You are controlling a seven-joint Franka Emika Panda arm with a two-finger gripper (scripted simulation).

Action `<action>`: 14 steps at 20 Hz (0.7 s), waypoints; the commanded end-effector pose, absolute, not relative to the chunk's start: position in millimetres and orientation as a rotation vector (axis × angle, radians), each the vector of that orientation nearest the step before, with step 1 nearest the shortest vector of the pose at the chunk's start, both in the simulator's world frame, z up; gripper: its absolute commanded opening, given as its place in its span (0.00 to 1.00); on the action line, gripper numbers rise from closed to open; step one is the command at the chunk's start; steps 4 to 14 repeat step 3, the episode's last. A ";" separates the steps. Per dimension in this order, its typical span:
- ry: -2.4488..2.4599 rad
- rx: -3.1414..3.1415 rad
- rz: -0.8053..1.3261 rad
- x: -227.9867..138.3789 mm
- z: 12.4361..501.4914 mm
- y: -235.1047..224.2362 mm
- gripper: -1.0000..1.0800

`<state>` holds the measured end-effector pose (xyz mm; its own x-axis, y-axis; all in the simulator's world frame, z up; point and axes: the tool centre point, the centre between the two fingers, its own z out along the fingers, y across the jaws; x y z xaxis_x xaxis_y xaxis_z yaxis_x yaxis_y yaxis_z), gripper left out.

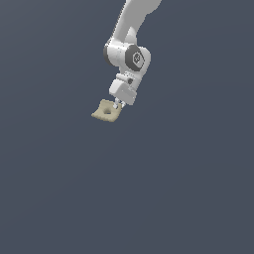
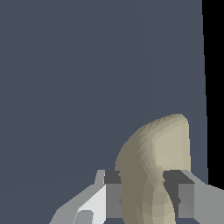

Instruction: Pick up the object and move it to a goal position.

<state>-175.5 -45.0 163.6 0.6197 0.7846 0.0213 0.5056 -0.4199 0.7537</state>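
The object (image 1: 105, 111) is a small flat square cream plate with a round hole through its centre. In the exterior view it hangs tilted just below the white arm's hand. My gripper (image 1: 118, 105) grips it at the edge nearest the hand. In the wrist view the plate (image 2: 151, 166) stands edge-on between the two dark finger pads (image 2: 113, 178), which press on it from both sides. My gripper (image 2: 144, 186) is shut on it. The hole does not show in the wrist view.
A plain dark grey-blue surface (image 1: 173, 188) fills the exterior view. A black band (image 2: 215, 87) runs along one edge of the wrist view, past the surface's border.
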 end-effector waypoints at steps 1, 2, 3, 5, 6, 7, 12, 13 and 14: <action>1.008 2.107 0.485 -176.8 164.4 -46.4 0.00; 1.008 2.107 0.485 -176.4 164.3 -46.5 0.00; 1.008 2.107 0.485 -176.3 164.3 -46.5 0.00; 1.008 2.107 0.485 -176.3 164.3 -46.5 0.00; 1.008 2.107 0.485 -176.3 164.3 -46.5 0.00; 1.008 2.107 0.485 -176.3 164.3 -46.5 0.00; 1.008 2.107 0.485 -176.3 164.3 -46.5 0.00; 1.008 2.107 0.485 -176.3 164.3 -46.5 0.00; 1.008 2.107 0.485 -176.3 164.3 -46.5 0.00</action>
